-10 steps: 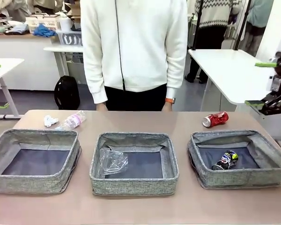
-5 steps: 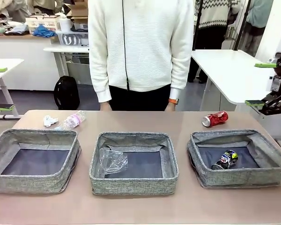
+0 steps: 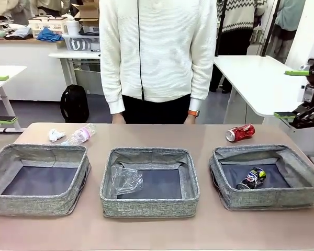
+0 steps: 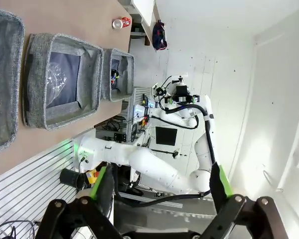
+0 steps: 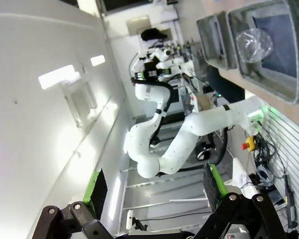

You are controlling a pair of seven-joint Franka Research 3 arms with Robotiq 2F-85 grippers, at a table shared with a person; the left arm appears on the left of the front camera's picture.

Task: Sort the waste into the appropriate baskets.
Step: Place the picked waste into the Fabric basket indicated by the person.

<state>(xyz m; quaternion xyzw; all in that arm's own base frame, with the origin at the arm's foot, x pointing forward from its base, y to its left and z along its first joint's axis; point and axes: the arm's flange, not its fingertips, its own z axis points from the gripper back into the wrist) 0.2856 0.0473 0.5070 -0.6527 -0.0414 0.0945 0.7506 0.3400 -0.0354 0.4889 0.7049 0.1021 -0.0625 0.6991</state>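
**Operator:** Which waste is not yet sorted, and where is it?

**Technician:** Three items lie on the tan counter [image 3: 157, 230], behind the baskets. The red drink can [image 3: 240, 133] is on its side at centre right. The crumpled white paper wad [image 3: 55, 135] is at centre left. The clear plastic bottle with the pink label [image 3: 79, 135] is just beside the wad.

**Operator:** And the sorted items?

**Technician:** A crushed clear plastic bottle [image 3: 126, 179] is in the middle grey woven-fabric basket [image 3: 149, 206]. A black drink can [image 3: 252, 178] is in the right grey basket [image 3: 267, 200]. The left grey basket [image 3: 31, 205] holds nothing.

**Operator:** State of the claws?

**Technician:** The left claw [image 4: 159, 183] and the right claw [image 5: 154, 191] are both released and carry nothing. Both are raised off the counter at the frame edges.

**Operator:** How will the red can handle?

**Technician:** It is probably light and thin-walled, and it looks dented. The surface is smooth, and on its side it may roll. Close across the mid-body with moderate force.

**Operator:** The labelled bottle?

**Technician:** It is likely light, soft and slippery, and the walls will yield. Grip at the labelled middle and expect the body to flatten.

**Operator:** The paper wad?

**Technician:** It should be nearly weightless and compressible. Pinch across the bulk and close fully.
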